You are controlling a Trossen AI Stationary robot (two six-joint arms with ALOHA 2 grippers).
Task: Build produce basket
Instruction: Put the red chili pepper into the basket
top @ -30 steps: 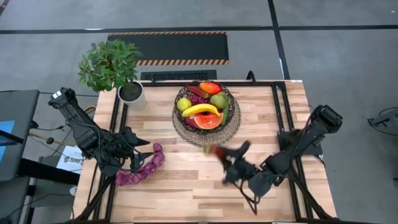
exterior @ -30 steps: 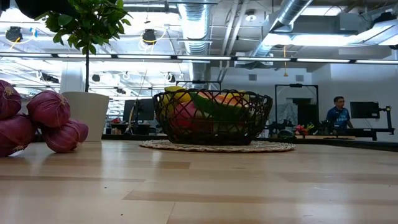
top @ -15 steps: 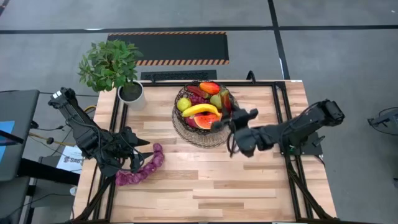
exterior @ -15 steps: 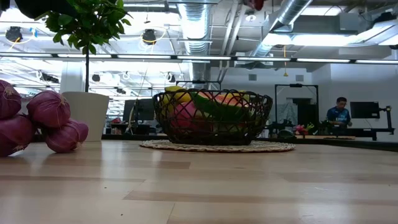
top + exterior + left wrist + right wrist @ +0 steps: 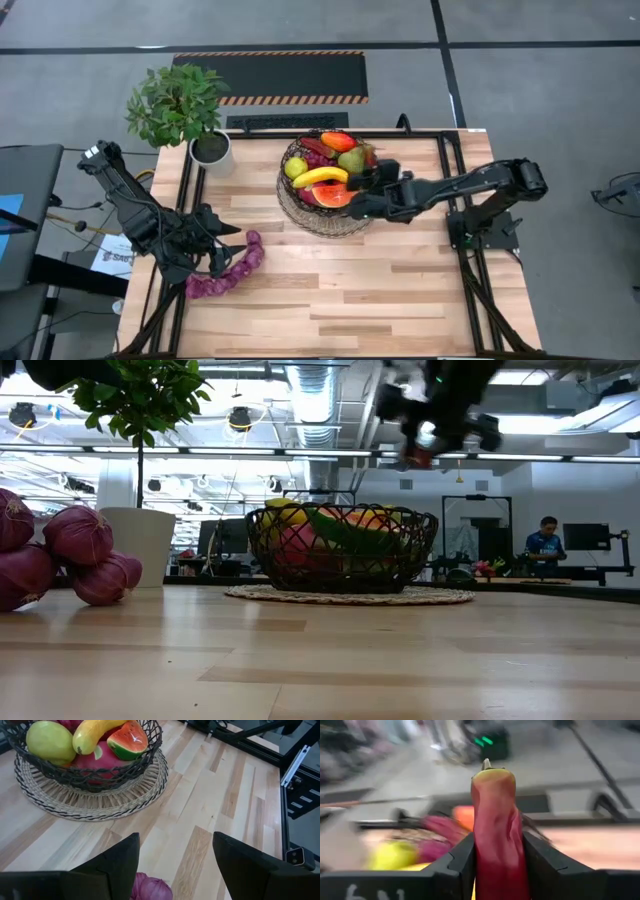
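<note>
The dark wire basket point(image 5: 300, 215) stands on its tan wicker base at the table's far middle. It holds a banana point(image 5: 322, 177), a watermelon slice point(image 5: 336, 195), a green apple point(image 5: 295, 167) and other toy produce. My right gripper point(image 5: 364, 186) hangs over the basket's right rim, shut on a red pepper point(image 5: 495, 820); the low view shows it point(image 5: 430, 425) above the basket point(image 5: 340, 550). My left gripper point(image 5: 228, 245) is open at the table's left, high above a long purple string point(image 5: 228, 272) that lies on the table. My right gripper pinches the red pepper between its two fingers point(image 5: 462, 865), one on each long side of the pepper point(image 5: 485, 855). The fingers lie along the pepper, whose stem end point(image 5: 486, 766) sticks out past the fingertips. The pepper is lifted clear above the basket.
A white pot with a leafy plant point(image 5: 210, 150) stands at the far left corner, left of the basket. Bare wood lies across the table's near half and its right side point(image 5: 420, 280). A person point(image 5: 545, 540) stands far off in the room behind.
My right gripper has carried the red pepper from the table's near middle, toward the far edge, to above the basket's right rim. In the last half second it has come down into the low view. My left gripper and the purple string have kept still.
</note>
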